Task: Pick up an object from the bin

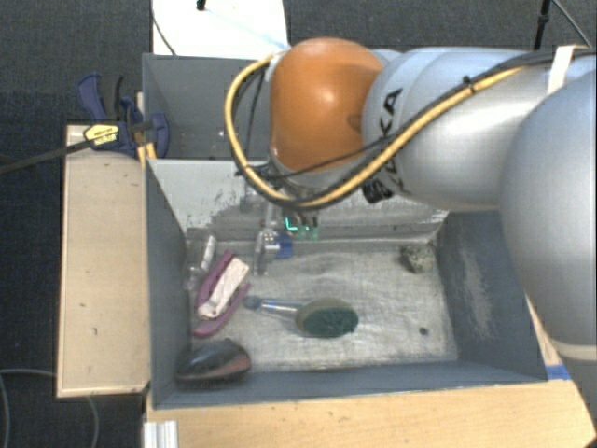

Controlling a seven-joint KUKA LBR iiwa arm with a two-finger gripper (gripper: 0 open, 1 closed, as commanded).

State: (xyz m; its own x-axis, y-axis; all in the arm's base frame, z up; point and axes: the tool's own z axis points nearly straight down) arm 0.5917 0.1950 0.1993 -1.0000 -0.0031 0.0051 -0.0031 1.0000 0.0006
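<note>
My gripper (272, 243) hangs under the arm's orange cover, near the back wall of the bin and left of its middle. Just below and to its left lies a pink and purple thing with a white label (222, 287), tilted along the left wall. A brush with a dark green oval head and a short blue handle (322, 318) lies in front of the gripper on the bin floor. Nothing shows between the gripper and these things.
A dark, rounded, shoe-like thing (213, 360) sits in the front left corner. A small clear thing (201, 255) leans at the left wall, and a small brownish piece (416, 259) lies at the back right. The arm spans the bin's upper right.
</note>
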